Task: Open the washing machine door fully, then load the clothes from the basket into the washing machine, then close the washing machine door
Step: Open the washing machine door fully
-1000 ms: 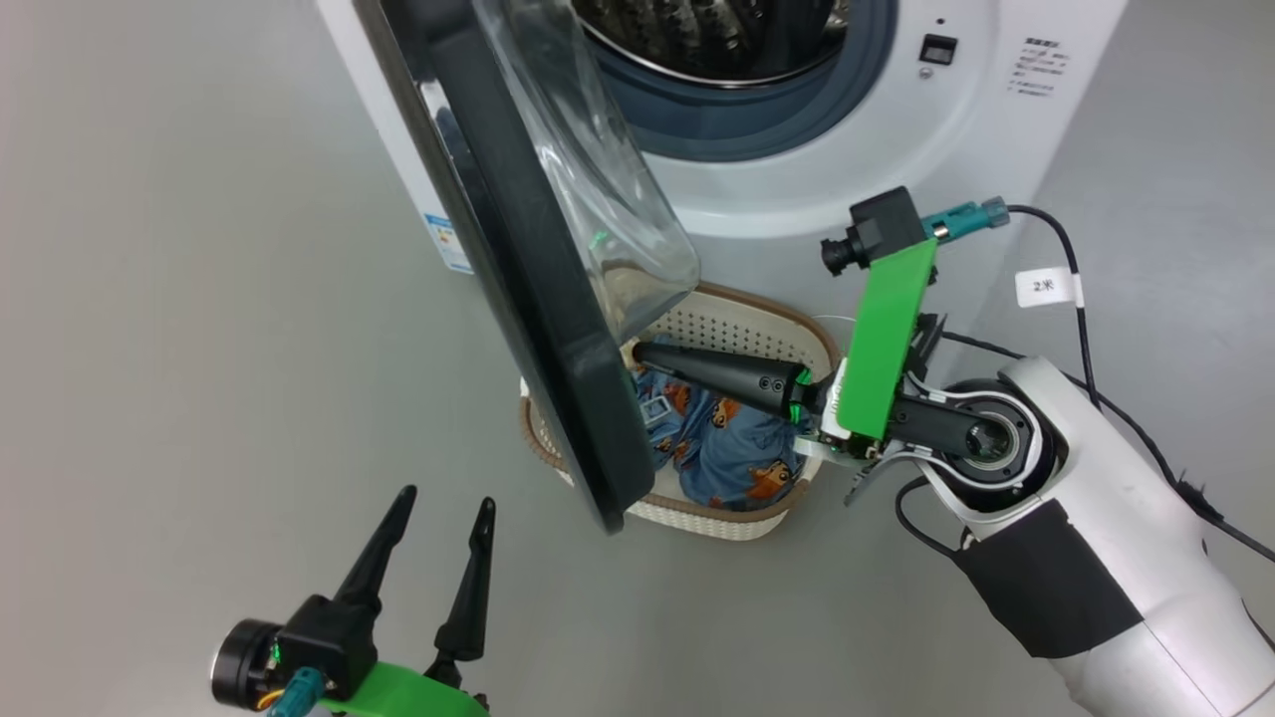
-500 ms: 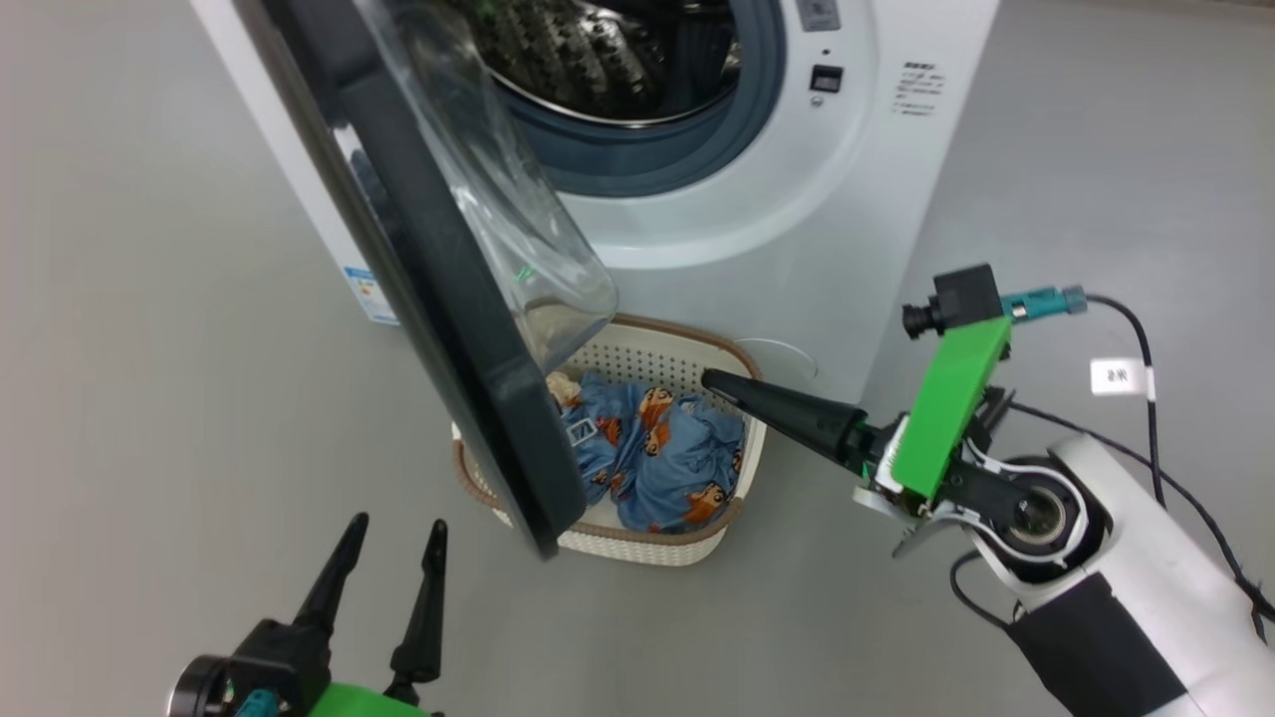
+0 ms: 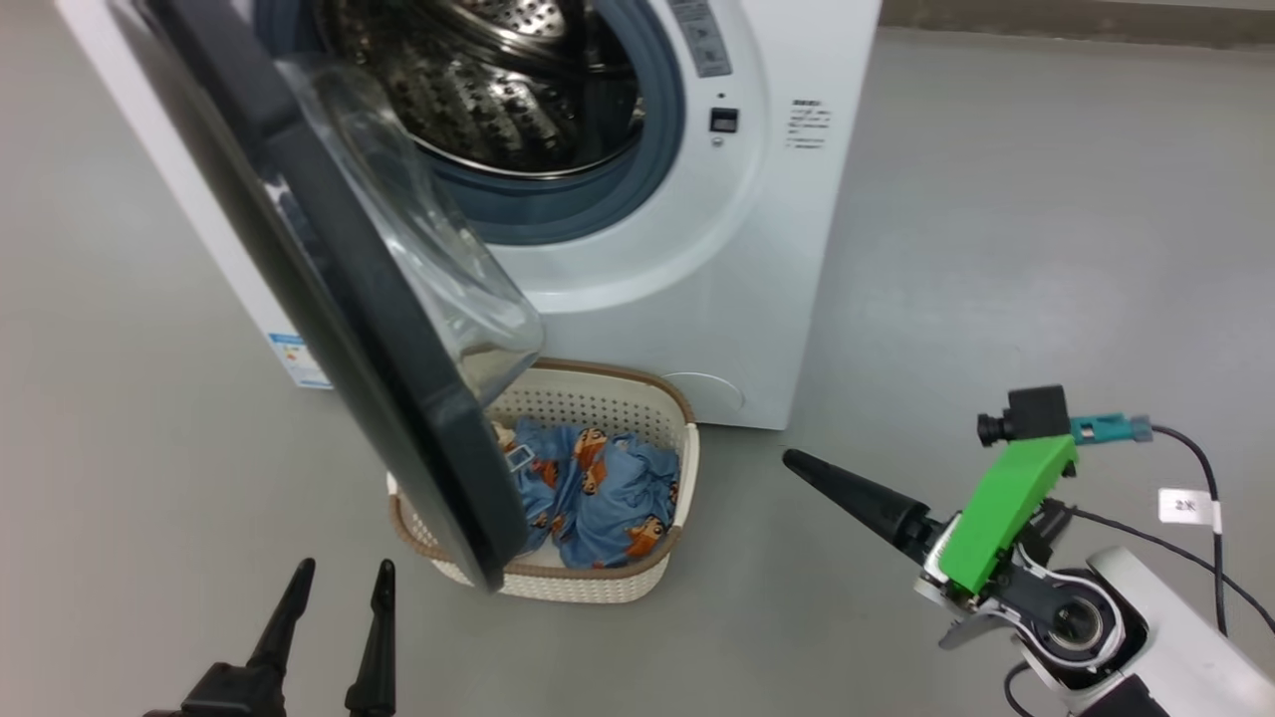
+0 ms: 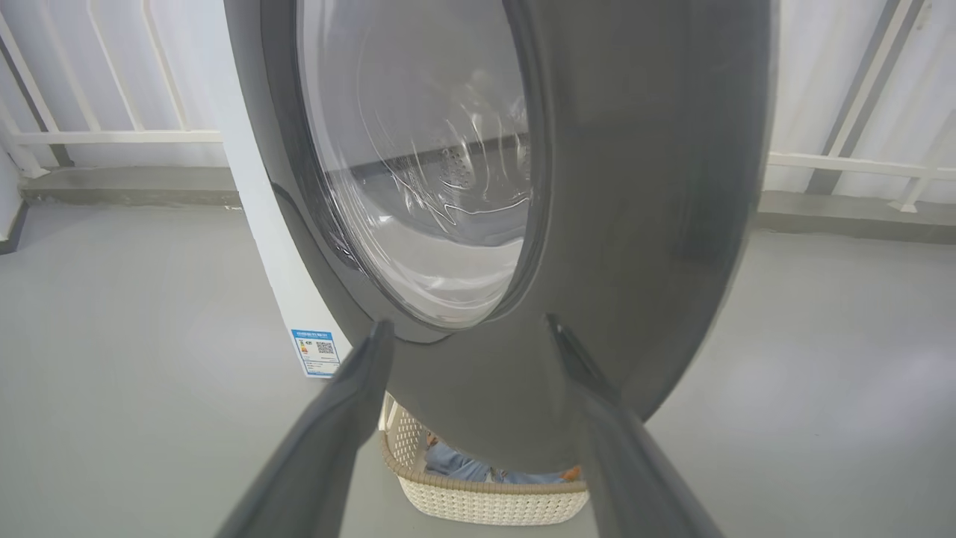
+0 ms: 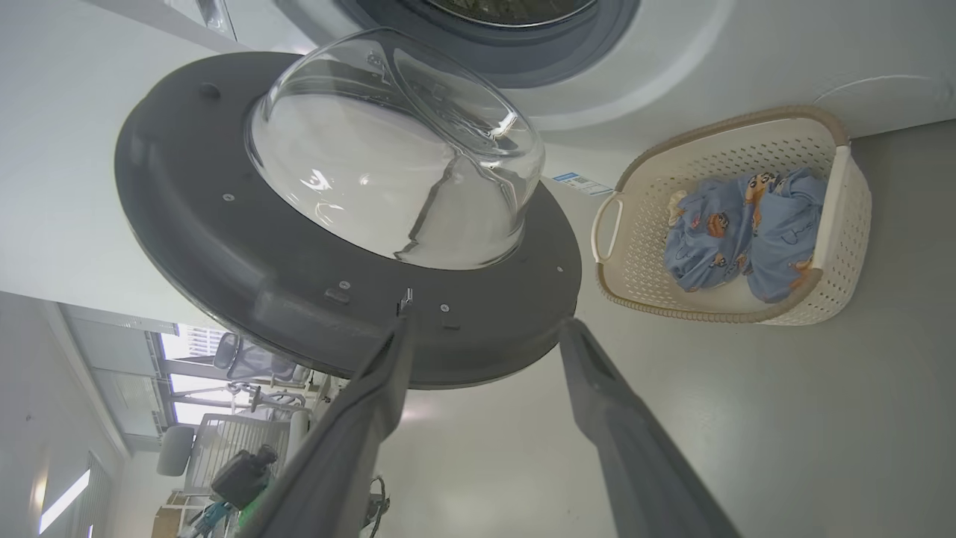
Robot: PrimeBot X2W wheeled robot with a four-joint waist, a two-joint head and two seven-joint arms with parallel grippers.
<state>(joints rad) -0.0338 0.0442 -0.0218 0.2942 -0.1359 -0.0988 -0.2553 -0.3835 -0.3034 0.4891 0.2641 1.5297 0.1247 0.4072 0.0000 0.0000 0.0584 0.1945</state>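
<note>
Right pincer [image 5: 485, 323] now spread, pulled back to frame's lower right, clear of glossy black-rimmed, glass-bowled washing machine door [image 3: 379, 398]. Door only part-open, overhanging cream perforated plastic basket [image 3: 637, 588]. Blue cartoon-print clothes [image 3: 598, 488] unloaded. Left pincer [image 3: 344, 570] spread, lower left.

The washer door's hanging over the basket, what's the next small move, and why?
Probably bring the right gripper to the inner face of the washing machine door and nudge it wider. The door stands only part open, its lower rim overhanging the basket and hiding part of the clothes; the gripper is open and empty, right of the basket.
</note>
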